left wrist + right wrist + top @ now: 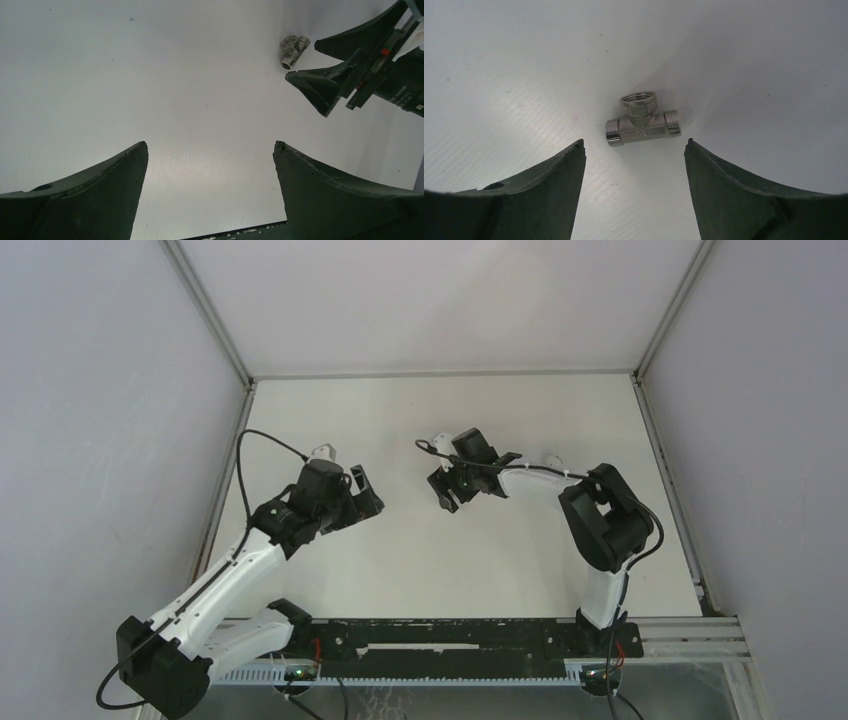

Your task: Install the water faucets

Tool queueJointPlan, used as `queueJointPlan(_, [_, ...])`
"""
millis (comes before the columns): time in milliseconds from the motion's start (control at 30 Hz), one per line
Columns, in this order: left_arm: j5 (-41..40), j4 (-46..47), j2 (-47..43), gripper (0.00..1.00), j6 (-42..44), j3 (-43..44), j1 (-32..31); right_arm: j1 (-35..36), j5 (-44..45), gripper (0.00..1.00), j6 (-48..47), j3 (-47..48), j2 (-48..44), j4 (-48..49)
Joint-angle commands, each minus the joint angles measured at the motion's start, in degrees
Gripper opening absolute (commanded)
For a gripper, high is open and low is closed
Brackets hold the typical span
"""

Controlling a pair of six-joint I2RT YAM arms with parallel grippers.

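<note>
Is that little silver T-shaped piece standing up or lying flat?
Lying flat. The metal T-piece rests on the table with all three ends along the surface, just beyond the open right gripper, untouched.

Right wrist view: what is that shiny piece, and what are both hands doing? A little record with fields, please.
Piece: grey metal T-shaped fitting, threaded ends, lying on the white table
Right hand: open, with the fitting just ahead of the gap between its fingers, not gripped
Left hand: open, empty, well away from the fitting
Held: nothing
</note>
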Motion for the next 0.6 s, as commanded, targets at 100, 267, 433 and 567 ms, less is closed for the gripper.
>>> queueJointPlan(100, [-0.7,0.7,-1.5,0.97,1.4,2.9,-0.1,-0.2,2.7,0.79,-3.6,-0.1,1.7,4.6])
queueJointPlan(267, [-0.7,0.7,-1.7,0.97,1.3,2.7,-0.2,-1.6,0.1,0.76,-3.5,-0.1,3.2,4.8])
queueJointPlan(433, [-0.4,0.9,-1.4,0.98,1.1,2.9,-0.1,-1.2,-0.8,0.72,-4.2,0.5,5.1,4.5])
queueJointPlan(567, [-0.1,1.1,-1.5,0.98,0.8,2.6,-0.1,-0.8,-0.2,0.67,-4.2,0.7,5.2,4.8])
